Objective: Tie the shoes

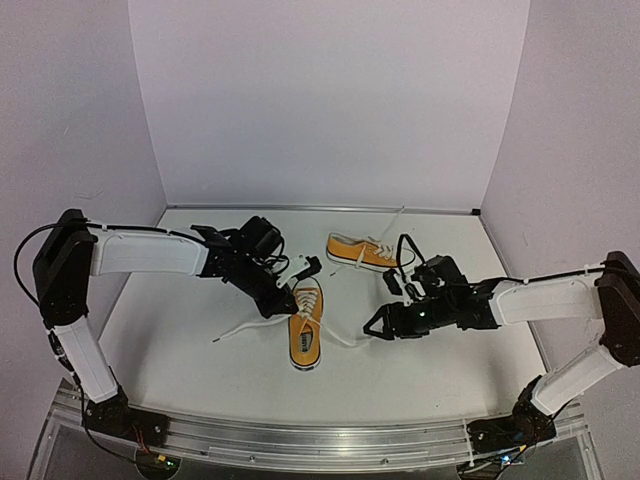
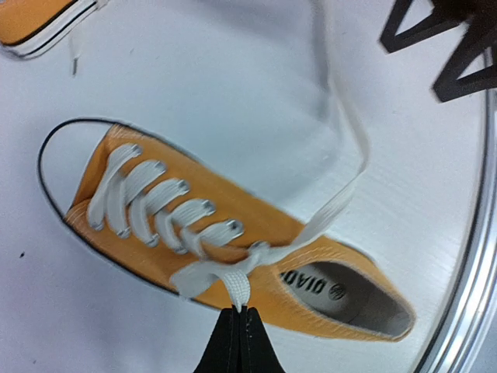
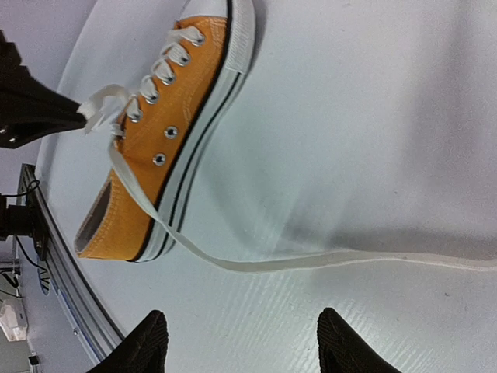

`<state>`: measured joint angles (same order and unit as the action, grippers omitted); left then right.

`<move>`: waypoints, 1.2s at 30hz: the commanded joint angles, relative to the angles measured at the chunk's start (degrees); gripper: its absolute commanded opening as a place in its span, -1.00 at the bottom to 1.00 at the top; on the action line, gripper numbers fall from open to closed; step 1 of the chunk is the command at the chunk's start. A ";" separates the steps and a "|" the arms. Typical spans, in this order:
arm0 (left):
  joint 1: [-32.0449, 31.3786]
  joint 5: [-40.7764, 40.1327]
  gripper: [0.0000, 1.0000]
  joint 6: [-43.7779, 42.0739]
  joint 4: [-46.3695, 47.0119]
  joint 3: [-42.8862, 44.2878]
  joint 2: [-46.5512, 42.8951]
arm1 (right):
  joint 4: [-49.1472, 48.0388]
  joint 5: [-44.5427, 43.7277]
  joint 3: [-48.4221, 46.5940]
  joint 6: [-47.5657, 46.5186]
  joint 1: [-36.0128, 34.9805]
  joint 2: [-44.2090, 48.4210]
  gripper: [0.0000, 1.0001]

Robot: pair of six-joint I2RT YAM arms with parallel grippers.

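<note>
The near shoe (image 1: 305, 330) is an orange-yellow sneaker lying flat mid-table. My left gripper (image 1: 283, 300) is shut on a white lace loop at its top eyelets; the left wrist view shows the fingertips (image 2: 239, 315) pinching the lace above the shoe (image 2: 233, 233). The other lace end (image 3: 311, 260) runs loose over the table in front of my right gripper (image 3: 241, 342), which is open and empty just right of the shoe (image 1: 375, 328). The right wrist view shows the shoe (image 3: 167, 132) on its sole. The second shoe (image 1: 360, 252) stands on its sole further back.
Another loose lace end (image 1: 235, 330) trails left of the near shoe. The metal rail (image 1: 320, 440) runs along the table's front edge. The second shoe's sole (image 2: 39, 27) shows in the left wrist view. Pale walls enclose the table on three sides.
</note>
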<state>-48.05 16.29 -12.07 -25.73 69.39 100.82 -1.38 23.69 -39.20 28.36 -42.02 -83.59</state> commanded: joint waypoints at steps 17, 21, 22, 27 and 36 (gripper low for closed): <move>-4.42 3.61 -1.00 1.59 9.74 -5.25 -4.86 | 9.31 -19.34 -5.43 6.81 0.36 -9.28 0.63; -5.28 2.88 -1.00 1.12 9.51 -4.90 -4.41 | 8.55 -18.29 -8.67 6.98 0.36 -14.54 0.62; -5.37 2.81 -1.00 0.95 9.61 -4.85 -4.41 | 8.00 -17.81 -9.24 6.86 0.36 -15.60 0.60; -5.49 2.95 -1.00 0.69 11.00 -5.64 -5.04 | 7.09 -17.09 -12.40 5.42 0.34 -20.86 0.39; -6.77 1.38 -1.00 -3.77 15.04 -9.61 -6.52 | 6.89 -17.74 -15.82 3.64 0.34 -27.94 -0.09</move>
<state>-54.02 19.14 -12.47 -13.66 60.85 96.09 0.17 6.02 -55.69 32.54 -41.96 -106.56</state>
